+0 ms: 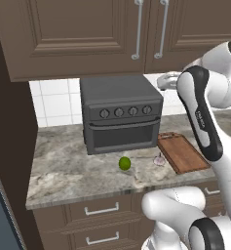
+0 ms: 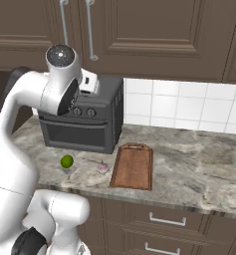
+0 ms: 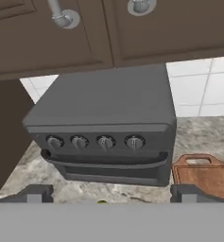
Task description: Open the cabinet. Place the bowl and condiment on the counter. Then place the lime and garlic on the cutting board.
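End effector (image 3: 111, 196): I see its two dark fingertips (image 3: 34, 194) at the bottom of my hand view, spread wide apart with nothing between them; I hold nothing.
Lime (image 1: 125, 163): lower centre of my left base view, on the counter (image 1: 63, 171) near its front edge, in front of the toaster oven.
Garlic (image 1: 159, 160): on the counter right of the lime, just beside the left edge of the cutting board; I can't tell whether they touch.
Cutting board (image 1: 182, 153): flat on the counter, right of centre, handle end toward the wall.
Toaster oven (image 1: 119, 113): dark grey, four knobs, door shut, centre of frame behind the lime.
Cabinet (image 1: 78, 34): across the top of the frame, both doors closed, silver bar handles (image 1: 138, 31) side by side.
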